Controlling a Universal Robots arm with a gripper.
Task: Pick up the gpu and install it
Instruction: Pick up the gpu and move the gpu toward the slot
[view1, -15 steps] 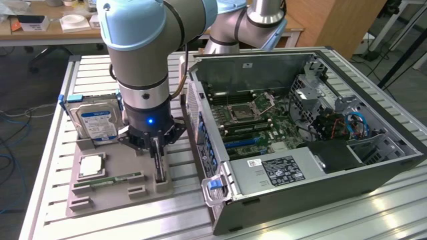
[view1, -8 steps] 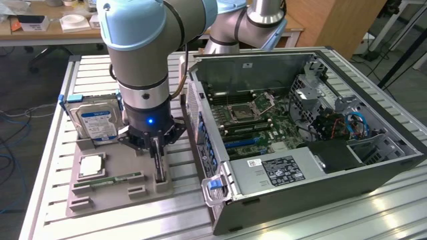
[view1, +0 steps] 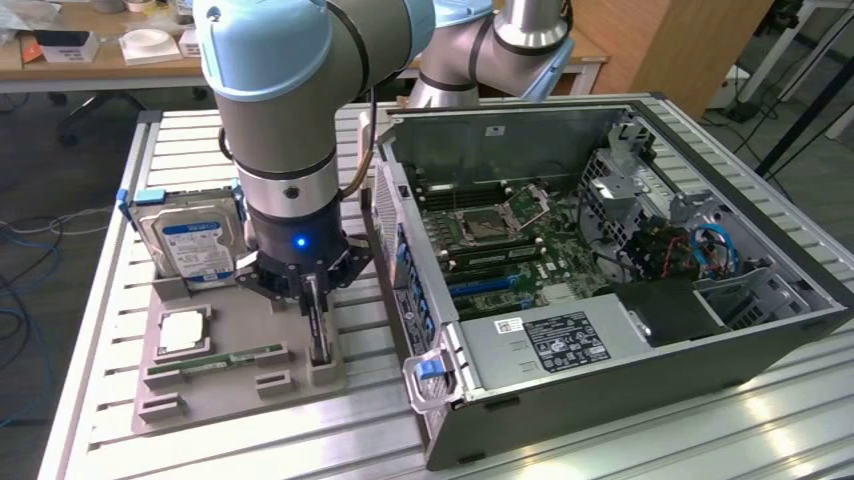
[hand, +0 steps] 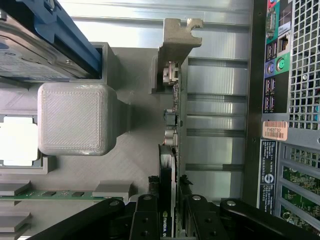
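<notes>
Drawn in narrow at the gripper (hand: 171, 222), black jointed links angled inward, and by every appearance pinching the gpu (hand: 169, 160) across its two flat faces, well along from the stamped silver bracket (hand: 176, 37). Taken that way, probably, because stood on edge in a slot of the holder (hand: 135, 165), thin side up, with only the faces free to squeeze. Green board, black cooler, seen edge-on. Grey printed plastic around it, finely ridged, blocky, with round-cornered posts. Propped further along, a hard drive (view1: 196, 240); standing on edge, a memory stick (view1: 220, 360). Underneath, ribbed aluminium table (view1: 94, 300). Just beside, on the exterior view's right, an open computer case (view1: 641, 380) of perforated steel, motherboard bared.
</notes>
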